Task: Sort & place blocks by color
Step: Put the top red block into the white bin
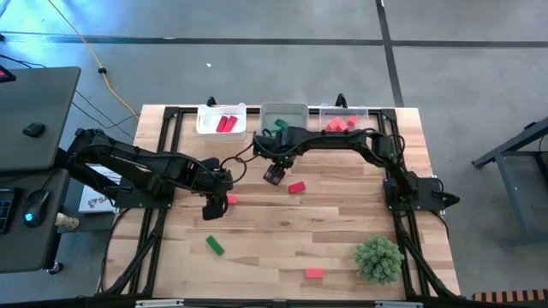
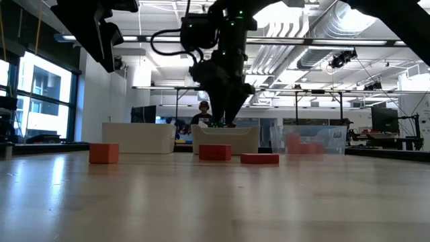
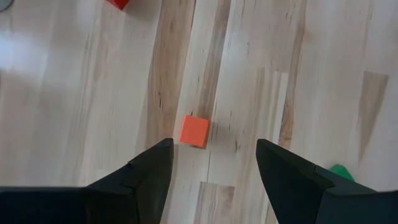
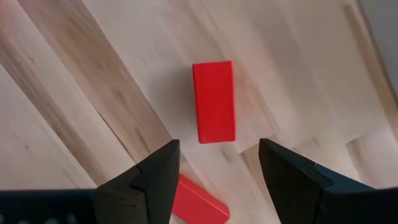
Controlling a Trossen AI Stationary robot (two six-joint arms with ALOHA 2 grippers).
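My left gripper [image 1: 212, 209] hangs open, tipped down over a small orange-red cube [image 3: 194, 130], which rests flat on the table just ahead of its fingertips. My right gripper [image 1: 274, 174] points down, open, above the table's middle. A red oblong block [image 4: 213, 101] lies flat just beyond its fingers, and a second red block [image 4: 200, 203] shows low between them. A green block [image 1: 214, 245] and another red block [image 1: 314, 274] lie nearer the front edge. Neither gripper touches anything.
Three bins stand along the far edge: the left bin [image 1: 205, 120] holds red blocks, the middle bin [image 1: 295, 109] green ones, the right bin [image 1: 360, 113] coral ones. A bushy green plant [image 1: 378, 257] stands near the front right. Bare wood lies between.
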